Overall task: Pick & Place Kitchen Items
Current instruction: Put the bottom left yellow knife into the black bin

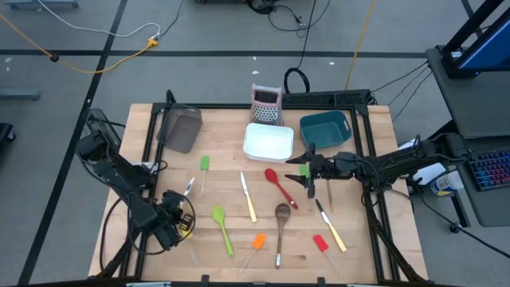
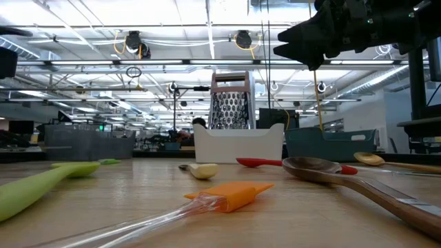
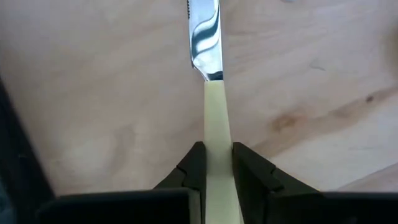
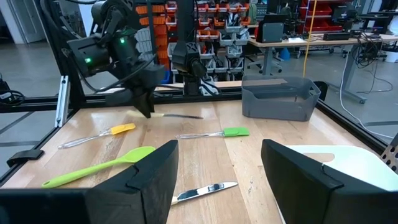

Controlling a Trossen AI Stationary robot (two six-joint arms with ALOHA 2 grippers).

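My left gripper is at the table's near left, shut on a cream-handled knife; the shiny blade sticks out past the fingers. My right gripper hangs open and level above the table's right middle, near the red spoon, with nothing between its fingers. Lying flat on the wood are a second knife, a green spoon, a wooden spoon, an orange spatula and a red spatula. My left gripper pinches the knife's cream handle between its two fingers, one on each long side, just behind where the blade begins. The fingers come from above, slanting down. The handle runs on between them and the blade sticks out about level; whether it clears the wood I cannot tell.
A dark grey bin, a white bin, a teal bin and an upright grater line the far side. A green spatula, a yellow spatula and a third knife also lie on the table.
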